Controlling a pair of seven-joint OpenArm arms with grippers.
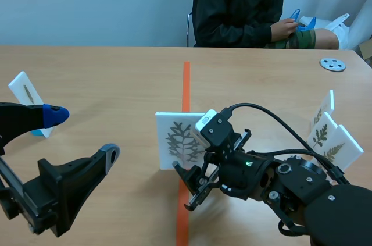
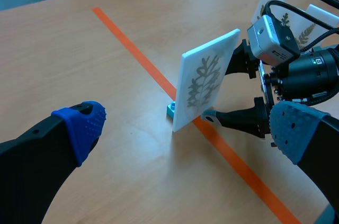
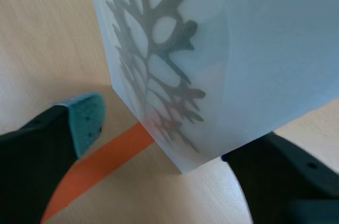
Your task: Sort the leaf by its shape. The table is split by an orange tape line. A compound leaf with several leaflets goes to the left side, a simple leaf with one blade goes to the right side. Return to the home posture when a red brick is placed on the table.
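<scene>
We see the right arm enter low from the right and reach past the middle of the desk (image 1: 116, 71), its wrist bent so that the right hand (image 3: 177, 139) straddles the leaf card (image 1: 177, 141). Its 2 fingers stand apart, 1 on each face of the card. The finger with the teal pad (image 3: 87, 121) is clear of the printed face, with bare desk and tape showing in the gap. The other finger sits close behind the card, and we cannot tell whether it touches. The card is white, upright on a small teal base (image 2: 171, 110), and bears a grey compound leaf with several leaflets. It stands right on the orange tape line (image 1: 186, 80), its width reaching over both sides. The left arm lies low at the left, and the left hand (image 1: 81, 134) is spread wide with nothing between its blue pads (image 2: 85, 123), pointing toward the card but well apart from it. Beside its upper finger, a white card with 1 narrow leaf (image 1: 26, 92) stands tilted on the left side. On the right side, 3 more leaf cards (image 1: 325, 135) stand together near the right arm, and a grey disc (image 1: 332, 64) lies farther off. A person (image 1: 238, 7) sits across the desk.
</scene>
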